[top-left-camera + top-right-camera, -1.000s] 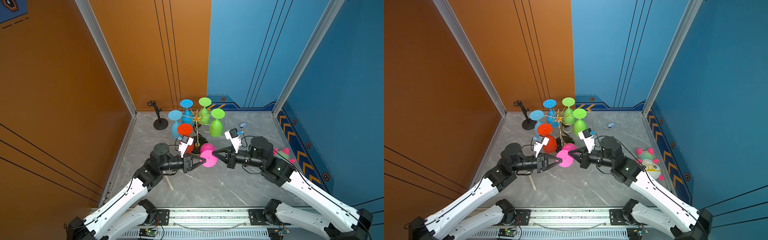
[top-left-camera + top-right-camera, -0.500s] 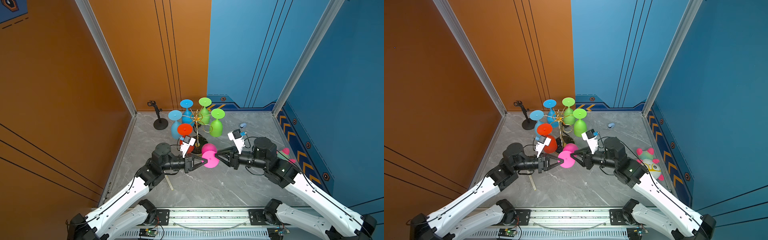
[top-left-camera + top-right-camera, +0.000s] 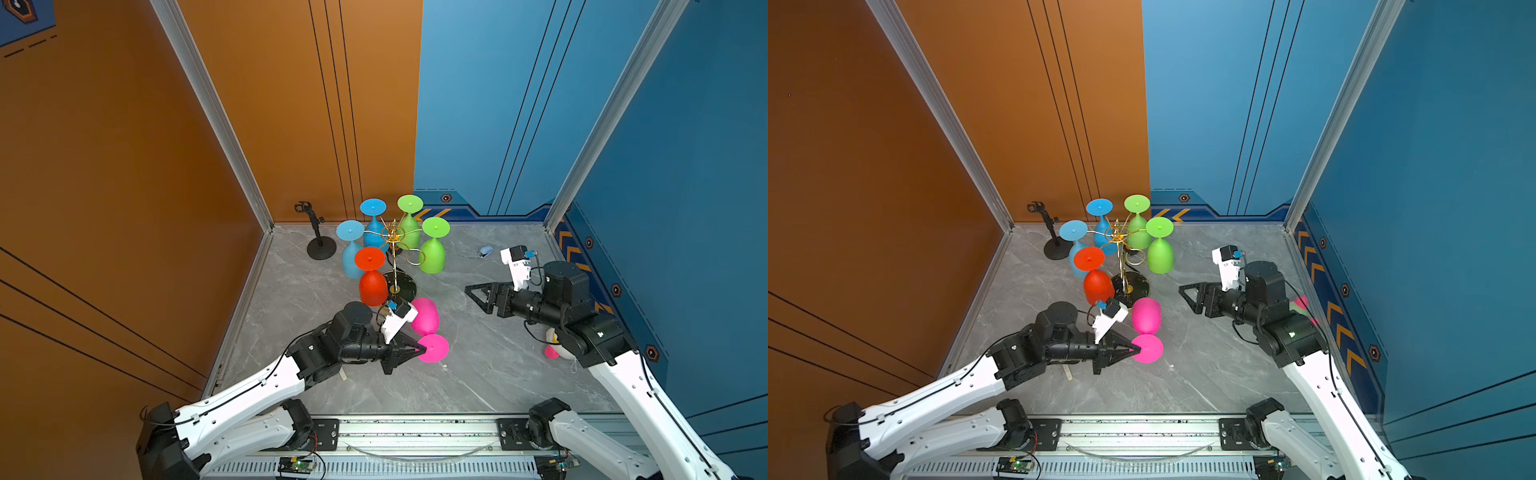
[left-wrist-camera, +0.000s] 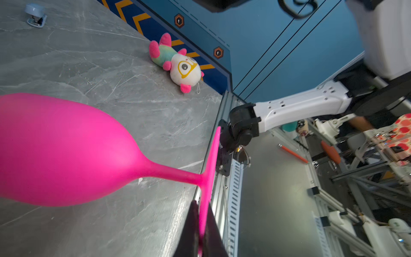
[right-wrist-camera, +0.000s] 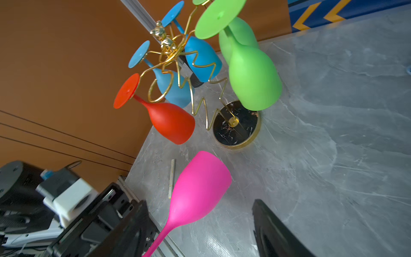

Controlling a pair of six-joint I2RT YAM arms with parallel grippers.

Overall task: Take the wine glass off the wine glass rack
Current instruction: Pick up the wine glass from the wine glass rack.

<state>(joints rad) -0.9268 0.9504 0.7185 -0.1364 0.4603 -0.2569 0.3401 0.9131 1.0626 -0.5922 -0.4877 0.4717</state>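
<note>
Just beside the rack (image 3: 393,236) base, robot side: pink glass (image 3: 424,316) is off its ring, tilted. L gripper (image 3: 417,351) pinches its foot rim, jaws shut. R gripper (image 3: 477,297) is wide open, empty, well apart. I judge removal done; set-down on table (image 3: 498,365) prob. left. Five other glasses hang on rack.

The grey marbled tabletop (image 3: 478,374) carries the wine glass rack (image 3: 405,284), which stands on its round black gold-rimmed base toward the back. Left of the rack, near the orange wall, stands a short black stand (image 3: 321,249). A small pale blue stapler (image 3: 485,251) lies to the rack's right. A pink-and-white plush toy (image 4: 178,64) lies against the blue wall. A thin pale strip (image 5: 172,178) lies flat toward the front left. A pink wine glass (image 3: 424,318) is held tilted in the air by the left gripper in front of the rack.
</note>
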